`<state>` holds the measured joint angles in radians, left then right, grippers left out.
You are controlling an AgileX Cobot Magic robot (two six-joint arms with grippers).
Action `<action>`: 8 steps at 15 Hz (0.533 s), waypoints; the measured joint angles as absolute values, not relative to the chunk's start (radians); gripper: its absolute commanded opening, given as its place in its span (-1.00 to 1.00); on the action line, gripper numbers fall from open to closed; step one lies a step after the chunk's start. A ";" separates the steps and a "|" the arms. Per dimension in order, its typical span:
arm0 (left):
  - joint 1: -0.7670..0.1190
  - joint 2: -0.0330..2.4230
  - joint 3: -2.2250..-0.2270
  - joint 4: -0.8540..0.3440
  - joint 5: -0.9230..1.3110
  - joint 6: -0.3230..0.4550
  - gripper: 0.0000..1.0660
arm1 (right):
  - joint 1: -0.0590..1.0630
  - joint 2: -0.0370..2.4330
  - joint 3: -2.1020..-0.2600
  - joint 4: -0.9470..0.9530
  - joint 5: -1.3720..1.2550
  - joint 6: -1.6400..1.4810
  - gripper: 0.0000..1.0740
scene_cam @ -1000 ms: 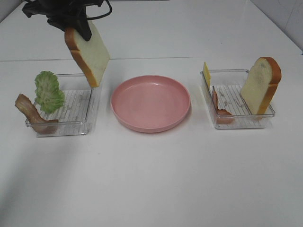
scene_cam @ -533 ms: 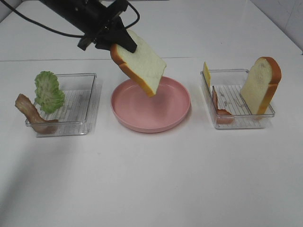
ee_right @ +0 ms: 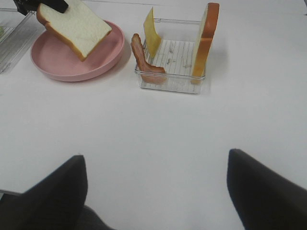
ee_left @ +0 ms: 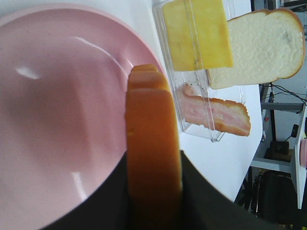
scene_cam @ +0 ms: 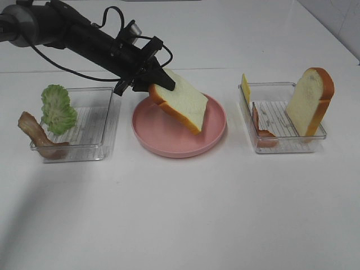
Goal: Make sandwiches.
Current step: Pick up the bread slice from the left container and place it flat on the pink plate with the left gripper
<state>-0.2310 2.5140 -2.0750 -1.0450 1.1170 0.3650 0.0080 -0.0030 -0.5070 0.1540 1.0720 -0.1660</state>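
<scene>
My left gripper (scene_cam: 151, 84) is shut on a white bread slice (scene_cam: 181, 104) with orange-brown crust and holds it tilted over the round pink plate (scene_cam: 163, 143), low edge close to the plate. In the left wrist view the crust (ee_left: 152, 143) sits between the dark fingers. Lettuce (scene_cam: 58, 108) and a bacon strip (scene_cam: 35, 134) lean in the left clear tray (scene_cam: 95, 121). The right tray (scene_cam: 281, 143) holds a cheese slice (scene_cam: 245, 88), bacon (scene_cam: 261, 128) and a second bread slice (scene_cam: 311, 101) on edge. My right gripper (ee_right: 158, 191) is open and empty, high over the table in front of the right tray.
The white table (scene_cam: 180, 214) stretches in front of the trays and plate. The left arm and its cables (scene_cam: 73, 34) reach in from the back left. The table's back edge runs behind the trays.
My left gripper has carried the bread from above the left tray rightward and down to just over the pink plate, tilting it flatter. Everything else has stayed in place.
</scene>
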 measured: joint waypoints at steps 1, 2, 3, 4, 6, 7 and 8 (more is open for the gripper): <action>-0.238 2.522 -2.075 -1.046 1.115 0.365 -0.99 | 0.008 -0.003 -0.507 0.154 1.072 -0.166 0.43; -0.250 2.530 -2.075 -1.047 1.107 0.359 -0.92 | 0.008 -0.003 -0.507 0.154 1.072 -0.166 0.43; -0.258 2.535 -2.075 -1.052 1.095 0.357 -0.83 | 0.008 -0.003 -0.507 0.154 1.072 -0.166 0.43; -0.262 2.537 -2.075 -1.054 1.091 0.357 -0.73 | 0.008 -0.003 -0.507 0.154 1.072 -0.166 0.43; -0.273 2.547 -2.075 -1.059 1.074 0.353 -0.51 | 0.008 -0.003 -0.507 0.154 1.072 -0.166 0.43; -0.276 2.549 -2.075 -1.059 1.057 0.353 -0.45 | 0.008 -0.003 -0.507 0.154 1.072 -0.166 0.43; -0.276 2.549 -2.075 -1.059 1.039 0.353 -0.21 | 0.008 -0.003 -0.507 0.154 1.072 -0.166 0.43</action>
